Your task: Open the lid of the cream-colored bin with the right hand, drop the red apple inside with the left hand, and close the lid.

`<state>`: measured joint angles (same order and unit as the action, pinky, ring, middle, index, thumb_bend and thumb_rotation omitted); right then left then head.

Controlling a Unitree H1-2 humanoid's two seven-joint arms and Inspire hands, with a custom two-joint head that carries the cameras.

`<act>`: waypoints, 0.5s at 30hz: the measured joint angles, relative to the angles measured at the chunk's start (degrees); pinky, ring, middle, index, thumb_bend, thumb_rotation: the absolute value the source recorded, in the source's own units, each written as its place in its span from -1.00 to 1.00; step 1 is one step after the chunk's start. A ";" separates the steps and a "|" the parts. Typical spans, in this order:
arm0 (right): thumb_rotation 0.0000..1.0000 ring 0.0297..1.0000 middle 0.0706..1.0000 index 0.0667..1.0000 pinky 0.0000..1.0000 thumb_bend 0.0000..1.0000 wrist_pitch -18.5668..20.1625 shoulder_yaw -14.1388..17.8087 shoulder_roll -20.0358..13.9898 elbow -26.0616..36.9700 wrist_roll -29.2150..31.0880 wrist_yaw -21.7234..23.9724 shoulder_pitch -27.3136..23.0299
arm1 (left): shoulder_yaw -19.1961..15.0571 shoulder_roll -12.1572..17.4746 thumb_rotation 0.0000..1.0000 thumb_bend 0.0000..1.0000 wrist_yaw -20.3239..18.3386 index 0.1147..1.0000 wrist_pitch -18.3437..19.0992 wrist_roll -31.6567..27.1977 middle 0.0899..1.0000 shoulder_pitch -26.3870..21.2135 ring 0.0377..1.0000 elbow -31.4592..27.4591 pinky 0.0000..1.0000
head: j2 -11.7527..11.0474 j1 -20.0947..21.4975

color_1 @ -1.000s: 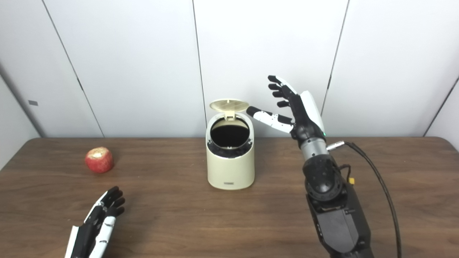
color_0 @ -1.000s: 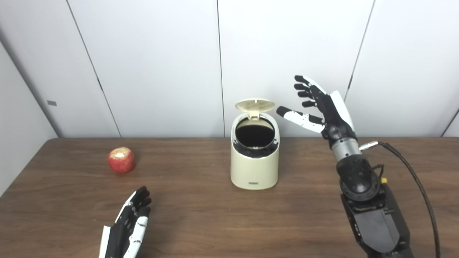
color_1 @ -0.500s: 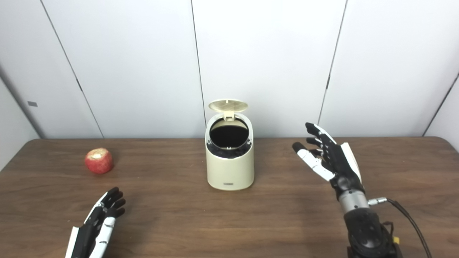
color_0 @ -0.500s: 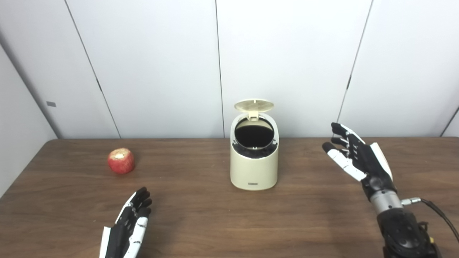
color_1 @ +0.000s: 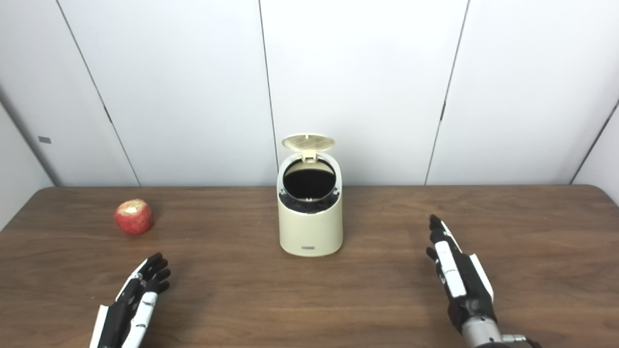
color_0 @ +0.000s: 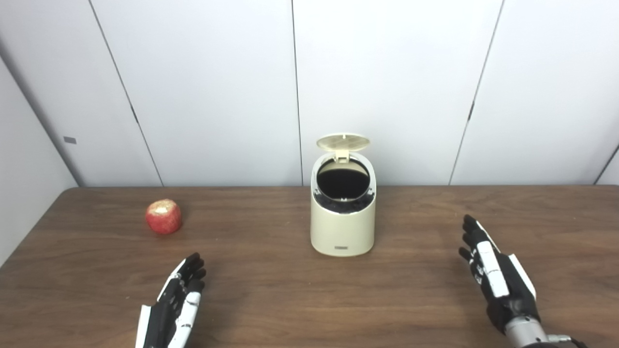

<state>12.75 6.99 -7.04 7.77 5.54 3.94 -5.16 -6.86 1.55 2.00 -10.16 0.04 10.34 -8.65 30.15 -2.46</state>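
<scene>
The cream-colored bin [color_0: 343, 227] stands mid-table with its round lid [color_0: 343, 141] flipped up at the back, the dark inside showing. A red apple [color_0: 163, 216] rests on the table far to the left. My left hand [color_0: 174, 304] lies low near the front edge, below and right of the apple, open with nothing in it. Near the front right, well clear of the bin, my right hand [color_0: 498, 278] hovers open and holds nothing.
The brown wooden table [color_0: 271, 290] runs across the whole view, with white wall panels [color_0: 217, 87] right behind it. Bare tabletop lies between the apple and the bin and in front of the bin.
My right hand has dropped from beside the raised lid down and back to the front right of the table. The lid stays up. My left hand and the apple have not moved.
</scene>
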 measured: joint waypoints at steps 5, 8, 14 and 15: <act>1.00 1.00 1.00 1.00 1.00 0.07 -2.18 0.09 1.43 -0.36 2.62 0.52 0.74 | 0.17 -0.02 0.34 -0.13 0.04 0.72 0.02 0.50 0.71 -0.01 0.68 -0.15 0.64 | 0.52 -4.63; 1.00 1.00 1.00 1.00 1.00 0.06 -3.26 0.12 1.57 -1.02 3.05 0.62 1.06 | 0.19 -0.17 0.30 -0.08 0.16 0.72 0.12 0.49 0.70 0.01 0.68 -0.21 0.64 | 0.79 -7.55; 1.00 1.00 1.00 1.00 1.00 0.02 -4.98 0.27 -0.10 -2.44 3.17 1.18 1.84 | 0.48 -0.86 -0.04 0.01 0.32 0.72 0.33 0.25 0.71 0.39 0.69 -0.95 0.59 | 0.70 -13.52; 1.00 1.00 1.00 1.00 1.00 0.02 -5.32 0.27 -0.45 -2.59 3.18 1.43 1.85 | 0.62 -1.06 -0.12 0.03 0.44 0.72 0.45 0.21 0.71 0.57 0.69 -1.25 0.56 | 0.70 -13.54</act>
<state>7.43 7.27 -7.48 5.19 8.72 5.37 -3.31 -6.24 0.49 2.44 -9.71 0.25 10.91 -9.91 30.85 -16.00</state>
